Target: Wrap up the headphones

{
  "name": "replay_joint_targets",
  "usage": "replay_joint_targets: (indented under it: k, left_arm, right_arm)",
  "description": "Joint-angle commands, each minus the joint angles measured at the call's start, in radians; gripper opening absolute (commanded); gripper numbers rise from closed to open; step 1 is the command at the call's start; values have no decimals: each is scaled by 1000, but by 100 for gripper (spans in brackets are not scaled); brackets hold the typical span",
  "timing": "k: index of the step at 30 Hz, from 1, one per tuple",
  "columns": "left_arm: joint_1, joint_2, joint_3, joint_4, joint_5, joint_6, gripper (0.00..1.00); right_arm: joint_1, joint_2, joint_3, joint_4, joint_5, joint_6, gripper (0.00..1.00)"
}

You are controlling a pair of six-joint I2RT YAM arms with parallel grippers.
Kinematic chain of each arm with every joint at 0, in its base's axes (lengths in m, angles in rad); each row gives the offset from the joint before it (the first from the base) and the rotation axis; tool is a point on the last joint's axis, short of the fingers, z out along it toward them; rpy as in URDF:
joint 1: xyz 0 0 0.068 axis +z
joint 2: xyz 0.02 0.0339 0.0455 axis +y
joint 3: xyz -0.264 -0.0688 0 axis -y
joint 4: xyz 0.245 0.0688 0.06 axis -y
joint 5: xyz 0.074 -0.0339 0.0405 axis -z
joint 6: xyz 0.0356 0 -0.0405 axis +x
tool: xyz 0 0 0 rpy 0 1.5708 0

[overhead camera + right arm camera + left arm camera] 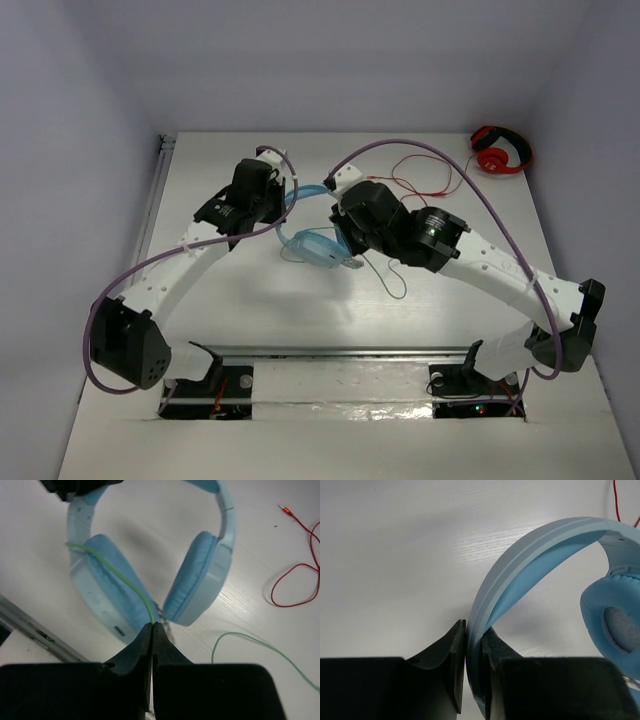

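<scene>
The light blue headphones [312, 243] are held up over mid-table between my two arms. My left gripper [472, 645] is shut on the headband [530, 550], which runs edge-on between its fingers. One padded cup [615, 617] shows at the right of the left wrist view. My right gripper [152, 626] is shut on the thin green cable [122, 577], which runs taut from the fingertips across the left cup [107, 582] to its outer edge. The other cup [197, 577] is just beyond. A loose loop of green cable [260, 647] lies on the table at the right.
Smaller red headphones [500, 152] sit at the back right corner. Their red cable [425, 175] runs across the table toward the middle and shows in the right wrist view [295, 575]. A metal rail [340, 350] runs along the near table edge.
</scene>
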Motion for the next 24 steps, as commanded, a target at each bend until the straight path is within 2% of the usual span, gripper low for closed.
replay_joint_targets:
  k: [1, 7, 13, 19, 24]
  left_arm:
    - [2, -119, -28, 24, 108, 53, 0]
    - [2, -147, -107, 21, 261, 96, 0]
    - [23, -179, -104, 65, 423, 76, 0]
    - [111, -201, -122, 156, 607, -13, 0]
    - [151, -210, -113, 205, 678, -60, 0]
  right_arm:
    - [-24, -44, 27, -9, 90, -27, 0]
    - [-55, -64, 17, 25, 140, -73, 0]
    - [-90, -74, -31, 104, 148, -56, 0]
    - [-136, -168, -199, 279, 120, -1, 0]
    - [-168, -229, -312, 412, 111, 34, 0]
